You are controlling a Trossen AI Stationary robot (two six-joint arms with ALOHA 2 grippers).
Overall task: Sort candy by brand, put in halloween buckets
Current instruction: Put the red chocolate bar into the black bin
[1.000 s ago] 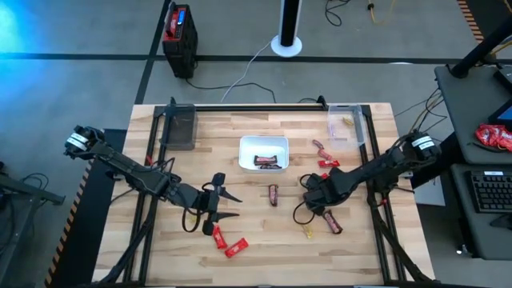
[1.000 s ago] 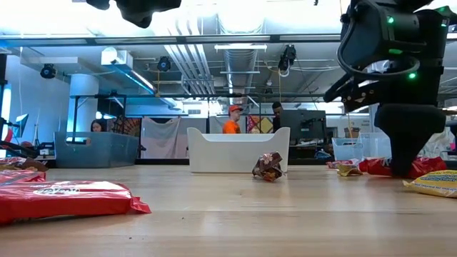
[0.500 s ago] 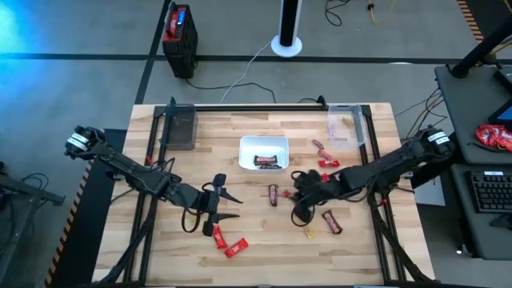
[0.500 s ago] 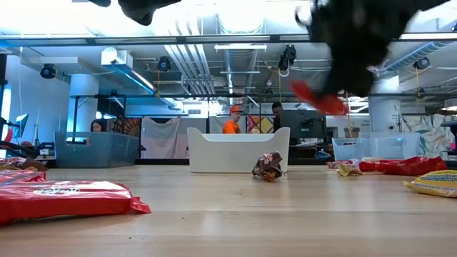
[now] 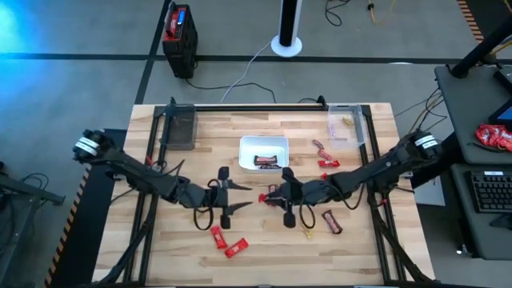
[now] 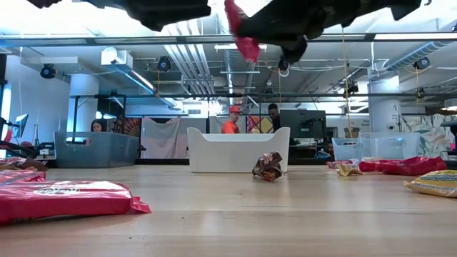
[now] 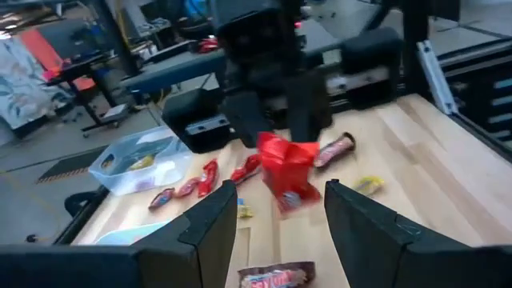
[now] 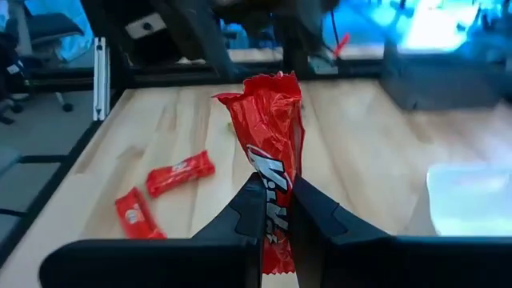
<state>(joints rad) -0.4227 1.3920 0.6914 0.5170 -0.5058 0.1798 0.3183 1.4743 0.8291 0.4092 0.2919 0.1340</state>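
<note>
Tabletop white tray [image 5: 246,145] with brown bars [image 5: 269,162]

the right gripper [image 5: 267,197] is no longer low over the candy at the table's right side; it now sits near the table's middle, just below the white tray [image 5: 247,145], its arm stretched out toward the left arm. it carries a red-wrapped candy [image 8: 272,172] pinched between closed fingers, lifted clear of the wood, where a second ago that piece lay on the table under it. the left gripper [image 5: 240,195] has shifted a little toward the centre and now faces the right one, fingers spread, the red candy hanging just in front of them. the dark brown bar [image 5: 332,222] the right gripper was near still lies exposed.
</note>
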